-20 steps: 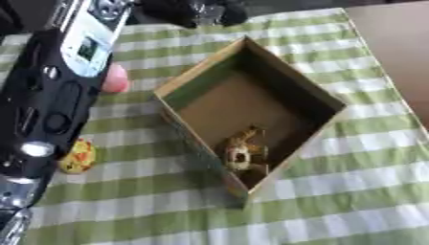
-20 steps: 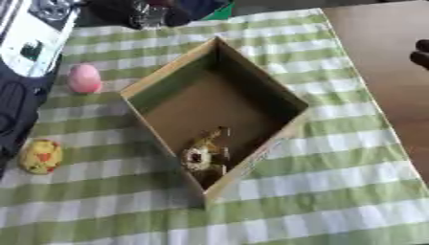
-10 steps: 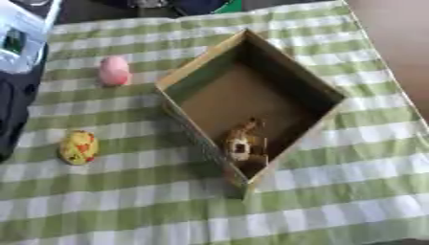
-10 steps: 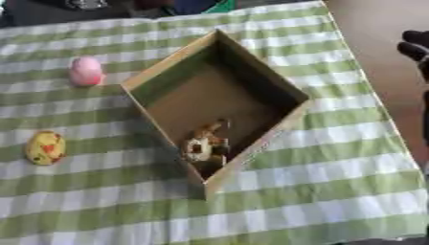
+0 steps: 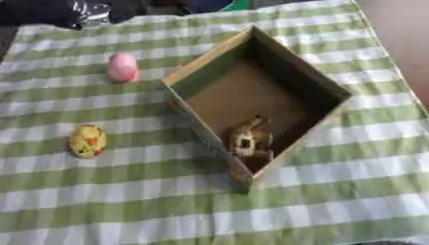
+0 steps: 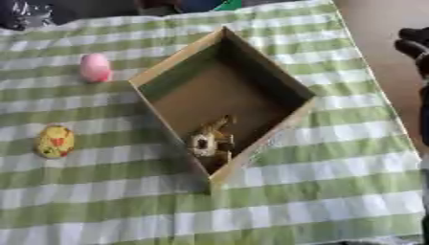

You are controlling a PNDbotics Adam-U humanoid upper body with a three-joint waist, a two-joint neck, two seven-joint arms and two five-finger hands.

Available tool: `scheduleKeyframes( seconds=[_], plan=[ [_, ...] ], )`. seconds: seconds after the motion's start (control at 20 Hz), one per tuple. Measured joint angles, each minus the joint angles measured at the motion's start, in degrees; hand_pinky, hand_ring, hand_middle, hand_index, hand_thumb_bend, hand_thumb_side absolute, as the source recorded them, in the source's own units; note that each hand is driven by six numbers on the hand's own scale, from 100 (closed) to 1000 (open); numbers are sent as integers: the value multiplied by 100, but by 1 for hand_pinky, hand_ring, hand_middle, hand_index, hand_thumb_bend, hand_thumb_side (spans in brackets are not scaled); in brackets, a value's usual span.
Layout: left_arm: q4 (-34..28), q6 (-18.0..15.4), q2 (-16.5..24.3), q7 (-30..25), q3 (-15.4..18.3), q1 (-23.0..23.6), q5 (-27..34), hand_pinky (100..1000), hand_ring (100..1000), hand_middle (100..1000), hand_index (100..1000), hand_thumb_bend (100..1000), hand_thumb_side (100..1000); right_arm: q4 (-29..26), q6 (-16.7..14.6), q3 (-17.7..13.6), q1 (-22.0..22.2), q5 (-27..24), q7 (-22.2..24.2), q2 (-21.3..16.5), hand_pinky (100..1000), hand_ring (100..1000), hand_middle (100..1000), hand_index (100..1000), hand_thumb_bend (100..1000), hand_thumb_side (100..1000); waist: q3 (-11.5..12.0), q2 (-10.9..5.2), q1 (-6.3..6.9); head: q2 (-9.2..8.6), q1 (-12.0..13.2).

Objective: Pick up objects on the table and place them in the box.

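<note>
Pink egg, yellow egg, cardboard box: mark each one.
pink egg (image 5: pixel 122 67), left eye view, middle of its body.
yellow egg (image 5: pixel 87 141), left eye view, its centre.
cardboard box (image 5: pixel 203 64), left eye view, upper left rim.

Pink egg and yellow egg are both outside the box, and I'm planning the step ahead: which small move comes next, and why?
Probably reach for the yellow egg: it lies outside the box, while only the brown toy sits inside.

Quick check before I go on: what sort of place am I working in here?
Most likely a staged tabletop for a pick-and-place trial, not a lived-in room. A green checked cloth covers the table, an open cardboard box sits mid-table holding one tan toy, and a pink object and a yellow object lie loose beside it.
</note>
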Motion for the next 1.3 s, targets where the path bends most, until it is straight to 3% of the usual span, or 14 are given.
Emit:
scheduleKeyframes(
  seconds=[0.55,1.0,1.3],
  plan=[
    [-773,155,768,-540,-190,1405,97,527,801,773,928,897,1000,0,7,-2,-30,30,-12,-1,762,713,533,771,100,1000,-33,75,-4,-25,-43],
    [-1201,512,970,-813,-226,2074,63,507,784,744,924,798,1000,0,6,-5,-49,30,-32,0,762,716,530,769,100,1000,-25,142,-77,-34,-30],
    [-1274,751,969,-791,-259,2268,-19,490,774,730,909,737,1000,0,-7,-32,-52,30,-46,2,762,717,529,769,100,1000,-10,173,-146,-34,12]
  ],
)
